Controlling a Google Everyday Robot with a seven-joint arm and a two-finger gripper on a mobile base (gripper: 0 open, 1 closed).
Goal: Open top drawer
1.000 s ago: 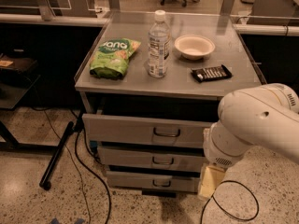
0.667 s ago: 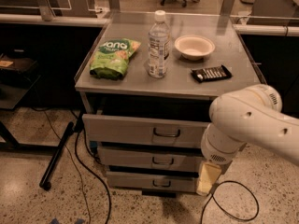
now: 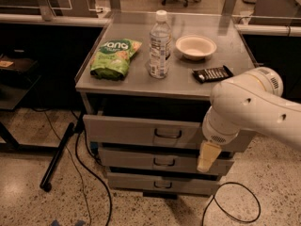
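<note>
Top drawer (image 3: 131,131) — hardly out, if at all; handle (image 3: 168,133) ungrasped. Claw (image 3: 208,157) — low near its right end; apart or together cannot be told. Whole pull remains

Grey metal top drawer (image 3: 131,132), wire handle (image 3: 168,133) centred, seemingly pulled slightly out; gripper (image 3: 207,157) hangs just below its right end.

Camera looks down frontally; gripper (image 3: 207,157) low right.
</note>
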